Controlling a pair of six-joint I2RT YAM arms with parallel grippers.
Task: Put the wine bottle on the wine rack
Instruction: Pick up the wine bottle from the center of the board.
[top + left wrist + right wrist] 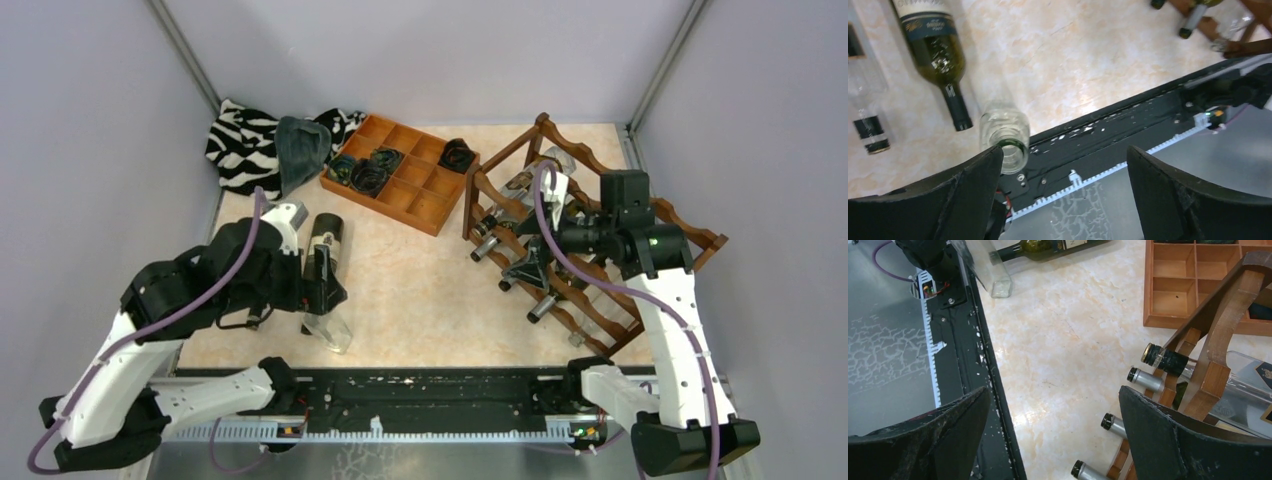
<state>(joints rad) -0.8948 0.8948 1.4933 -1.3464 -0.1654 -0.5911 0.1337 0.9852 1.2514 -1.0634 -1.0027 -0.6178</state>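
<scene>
Pale marbled counter [420, 290], walled in grey. At right, the wine rack [470, 205], reddish-brown with scalloped rails, set slantwise and loaded with several bottles lying with necks toward the near left. Over its middle, the right arm, with the right pincer [525, 270] high above those necks. At left, the left arm bent in over the counter's edge, left pincer [322, 288] above a wine bottle [326, 236] lying flat, dark with a pale label. Just nearer, a clear glass bottle [335, 335], also lying down. Toward the far side, an orange-brown compartment tray [425, 205] with dark items in a few cells. Beside it at far left, a zebra-striped cloth [240, 140] with a dark grey cloth [298, 150] on top.
</scene>
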